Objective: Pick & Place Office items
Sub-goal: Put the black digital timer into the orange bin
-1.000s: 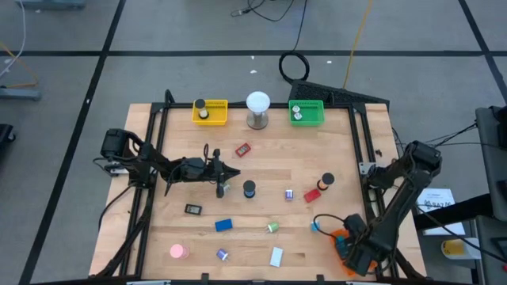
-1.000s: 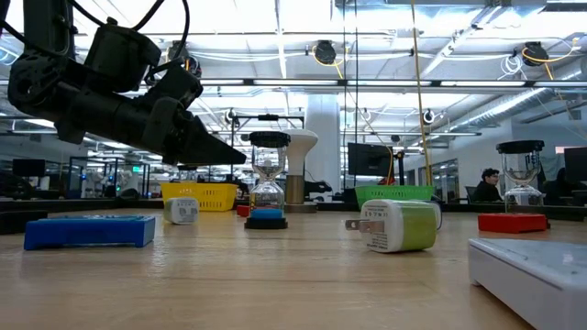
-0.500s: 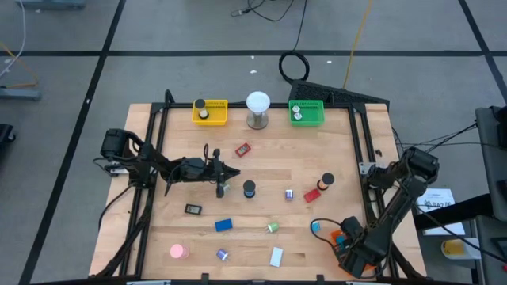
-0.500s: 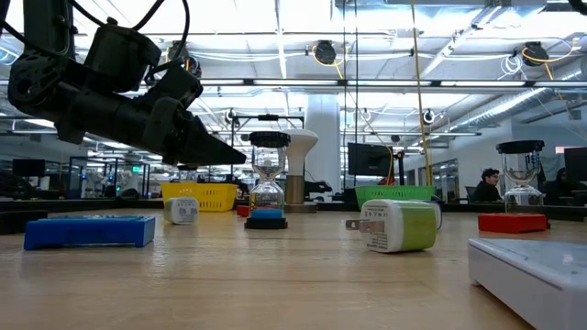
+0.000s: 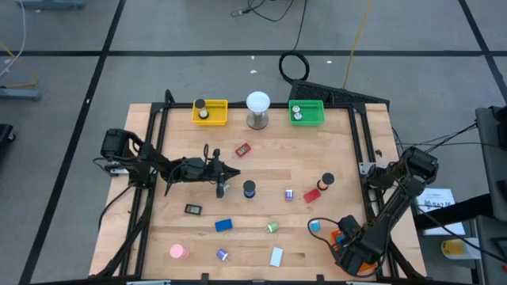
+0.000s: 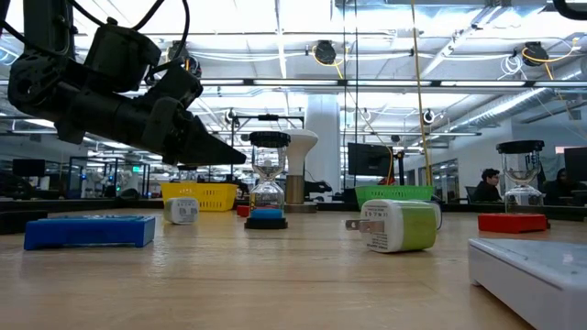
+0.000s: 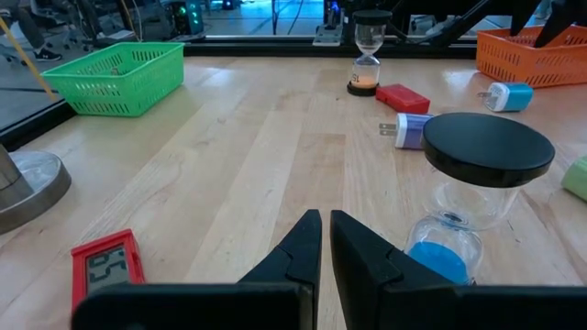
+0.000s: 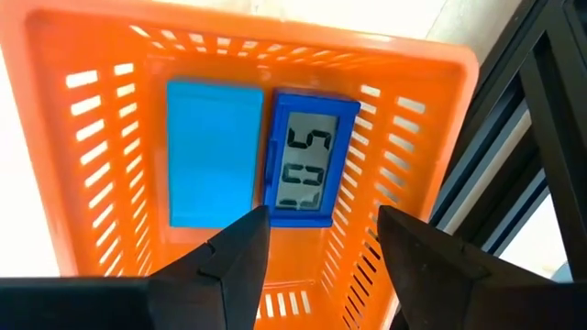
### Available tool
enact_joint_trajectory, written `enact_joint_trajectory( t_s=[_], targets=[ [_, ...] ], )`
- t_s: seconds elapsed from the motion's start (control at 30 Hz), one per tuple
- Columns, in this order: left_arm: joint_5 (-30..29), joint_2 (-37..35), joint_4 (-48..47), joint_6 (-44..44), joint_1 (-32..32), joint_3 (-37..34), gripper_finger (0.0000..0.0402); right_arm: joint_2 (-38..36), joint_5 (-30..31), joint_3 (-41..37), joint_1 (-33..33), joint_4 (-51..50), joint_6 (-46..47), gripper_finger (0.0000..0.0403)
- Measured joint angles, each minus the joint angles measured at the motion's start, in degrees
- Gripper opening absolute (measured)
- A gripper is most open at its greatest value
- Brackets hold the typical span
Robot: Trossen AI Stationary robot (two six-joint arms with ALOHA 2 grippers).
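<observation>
Right gripper (image 8: 316, 247) fingers are spread wide and empty above the slotted orange plastic tray (image 8: 101, 119), where a blue rectangular digital clock (image 8: 307, 160) (its digits cannot be read with certainty) lies touching a plain light-blue block (image 8: 213, 151). Left gripper (image 7: 326, 243) is closed, empty, beside a black-capped hourglass (image 7: 468, 197) and a red clock (image 7: 110, 268).

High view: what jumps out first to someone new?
Small office items lie scattered across the wooden table. The right gripper, open, hangs over the orange tray at the near right corner, which holds a blue clock and a blue block. The left gripper, shut, hovers beside a blue hourglass.
</observation>
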Motion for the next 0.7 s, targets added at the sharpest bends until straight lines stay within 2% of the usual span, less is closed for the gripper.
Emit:
enact_joint_trajectory(
  t_s=[0.13, 0.23, 0.5, 0.6, 0.7],
  targets=[
    [0.0, 0.0, 0.0, 0.0, 0.0, 0.0, 0.0031, 0.0, 0.0, 0.0, 0.0, 0.0, -1.9, 0.0188],
    [0.0, 0.0, 0.0, 0.0, 0.0, 0.0, 0.0031, 0.0, 0.2, 0.0, 0.0, 0.5, -3.2, 0.0164],
    [0.0, 0.0, 0.0, 0.0, 0.0, 0.0, 0.0031, 0.0, 0.6, 0.0, 0.0, 5.2, -9.1, 0.0046],
    [0.0, 0.0, 0.0, 0.0, 0.0, 0.0, 0.0031, 0.0, 4.7, 0.0, 0.2, 6.8, -12.5, 0.0008],
    [0.0, 0.0, 0.0, 0.0, 0.0, 0.0, 0.0031, -0.6, 9.5, 0.0, 0.5, 7.4, -15.6, 0.0011]
  ],
)
